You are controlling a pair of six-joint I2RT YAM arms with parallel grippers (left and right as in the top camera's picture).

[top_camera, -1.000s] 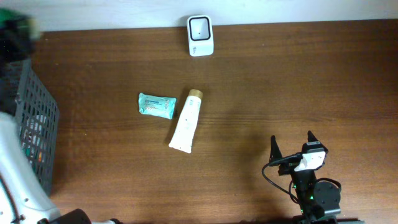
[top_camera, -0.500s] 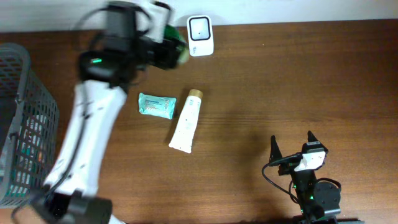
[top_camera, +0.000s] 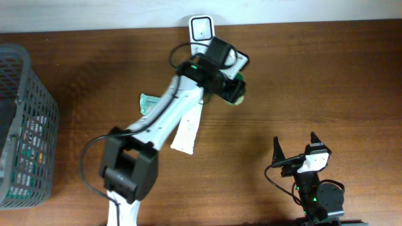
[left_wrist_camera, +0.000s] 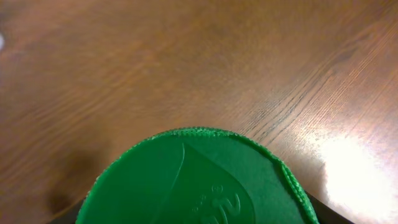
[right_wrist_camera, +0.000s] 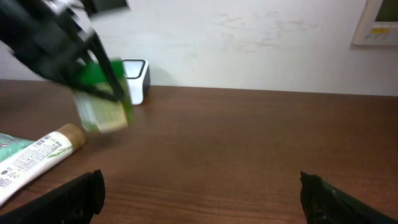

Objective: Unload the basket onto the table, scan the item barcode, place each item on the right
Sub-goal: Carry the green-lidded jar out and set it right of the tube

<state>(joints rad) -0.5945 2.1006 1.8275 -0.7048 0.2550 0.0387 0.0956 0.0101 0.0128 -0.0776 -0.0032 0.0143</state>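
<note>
The item is a green-lidded container with a pale body, held above the table just right of and in front of the white barcode scanner. My left gripper is shut on it. In the left wrist view the green lid fills the bottom and hides the fingers. The right wrist view shows the container blurred beside the scanner. My right gripper stands open near the front right with nothing between its fingers.
A white tube and a teal packet lie under the left arm, mid-table. A grey wire basket with items inside stands at the left edge. The scanner backs onto the wall.
The left arm has swung from the basket at the far left across the table, carrying the green-lidded container to the right of the scanner. The right arm has not moved.
</note>
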